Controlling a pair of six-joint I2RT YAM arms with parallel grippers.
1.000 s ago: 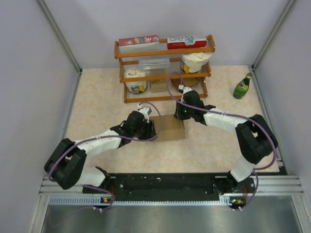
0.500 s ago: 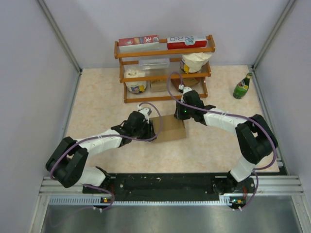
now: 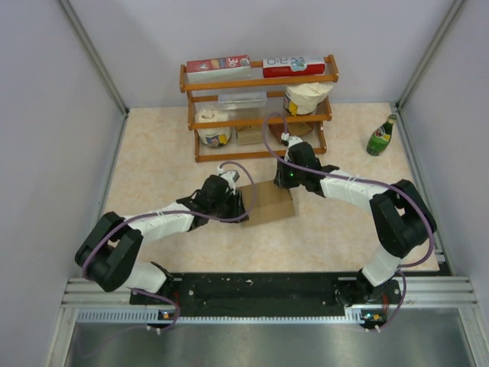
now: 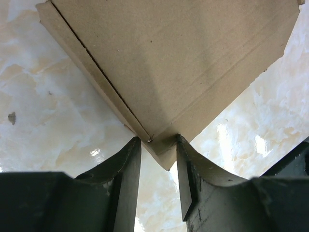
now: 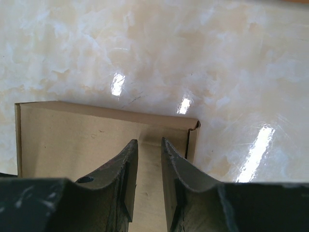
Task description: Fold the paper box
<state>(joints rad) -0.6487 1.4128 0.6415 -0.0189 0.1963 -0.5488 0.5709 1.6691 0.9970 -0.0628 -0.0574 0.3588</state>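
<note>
top external | glossy beige marbled bench [image 3: 153, 160] stood between pale walls | flat plain brown cardboard paper box [image 3: 271, 203] lay mid-bench before wooden shelf rack [image 3: 260, 107] | left tool [image 4: 158, 159] stood part open at box corner | right tool [image 5: 148, 166] stood just inside box's far edge, grip unclear

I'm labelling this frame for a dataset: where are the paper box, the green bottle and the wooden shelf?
paper box [image 3: 269, 202]: top external view, on its bare brown top face between the two arms.
green bottle [image 3: 380, 138]: top external view, on its body.
wooden shelf [image 3: 258, 79]: top external view, on its top rail.
</note>
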